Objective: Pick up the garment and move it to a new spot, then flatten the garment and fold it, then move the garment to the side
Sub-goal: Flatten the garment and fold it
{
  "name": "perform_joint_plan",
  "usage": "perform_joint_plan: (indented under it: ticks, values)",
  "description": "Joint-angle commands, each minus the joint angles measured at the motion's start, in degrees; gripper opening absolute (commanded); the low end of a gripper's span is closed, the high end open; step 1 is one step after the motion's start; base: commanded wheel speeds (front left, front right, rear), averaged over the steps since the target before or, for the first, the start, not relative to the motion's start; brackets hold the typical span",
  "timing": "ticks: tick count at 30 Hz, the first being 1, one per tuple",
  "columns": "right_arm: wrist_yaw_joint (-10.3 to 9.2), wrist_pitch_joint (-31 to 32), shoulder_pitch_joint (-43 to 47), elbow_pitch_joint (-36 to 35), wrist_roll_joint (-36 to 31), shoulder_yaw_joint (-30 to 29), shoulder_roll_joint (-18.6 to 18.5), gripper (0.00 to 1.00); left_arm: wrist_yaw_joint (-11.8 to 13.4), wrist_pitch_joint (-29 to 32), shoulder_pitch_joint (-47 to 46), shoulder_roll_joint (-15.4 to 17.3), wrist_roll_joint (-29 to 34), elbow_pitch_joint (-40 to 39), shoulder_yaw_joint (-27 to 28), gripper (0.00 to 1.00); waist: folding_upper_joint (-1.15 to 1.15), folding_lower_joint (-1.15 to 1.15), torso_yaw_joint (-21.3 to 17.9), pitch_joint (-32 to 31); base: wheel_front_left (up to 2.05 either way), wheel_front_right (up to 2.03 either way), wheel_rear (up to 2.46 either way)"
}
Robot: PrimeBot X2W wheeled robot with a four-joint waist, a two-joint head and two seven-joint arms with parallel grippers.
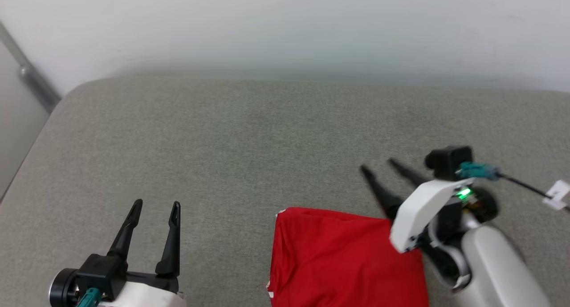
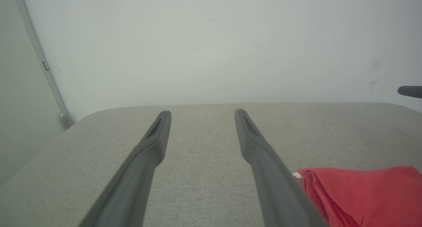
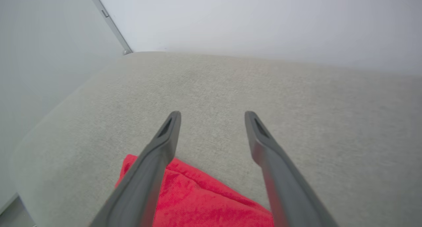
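- Lying on the grey cushion (image 1: 249, 137) in the lower middle of the head view, the garment (image 1: 343, 258) is seen as a folded red packet. Its lower part is cut off by the bottom edge of the frame.
- The right gripper (image 1: 377, 165) is found at the packet's upper right corner. Its fingers are spread and aimed toward the upper left of the frame. Nothing is pinched between them.
- In the right wrist view, the fingertips are shown past the cloth's far edge, over bare cushion, and the red cloth is seen beneath the left finger. The finger does not touch the cloth.
- The left gripper (image 1: 157, 203) is placed at the lower left of the head view, well apart from the packet. It is also spread and empty, and its fingers point up the frame.
- The right arm is judged the nearer one, so a sideways move of the packet would most likely be started from that corner.
- The long axis cannot be settled, since the packet's full length is not shown.
- A plain red face is presented, smooth with faint creases. A small white bit is seen at the upper left corner, and layered folds are seen along the left edge. No lettering is visible.
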Motion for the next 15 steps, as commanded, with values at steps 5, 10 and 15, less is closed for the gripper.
perform_joint_plan:
  ticks: [5,10,15]
  values:
    - [0.00,-4.3,-0.5,-5.4,-13.6,-4.1,-5.9,1.00,-0.1,-0.1,-1.2,-0.4,-0.3,-0.4,-0.4,1.00,0.00,0.00,-1.6,0.3,0.00,0.00,0.00]
    - [0.00,-9.7,4.1,-10.1,-15.9,-10.9,-7.6,1.00,-0.1,-0.1,-1.5,-0.9,-0.9,-0.8,-0.3,1.00,0.00,0.00,-2.5,0.3,0.00,0.00,0.00]
    - [0.00,-15.7,11.2,-15.8,-16.6,-15.6,-7.1,1.00,-0.1,-0.1,-1.1,-1.3,-1.7,-1.6,0.0,1.00,0.00,0.00,-2.9,0.4,0.00,0.00,0.00]
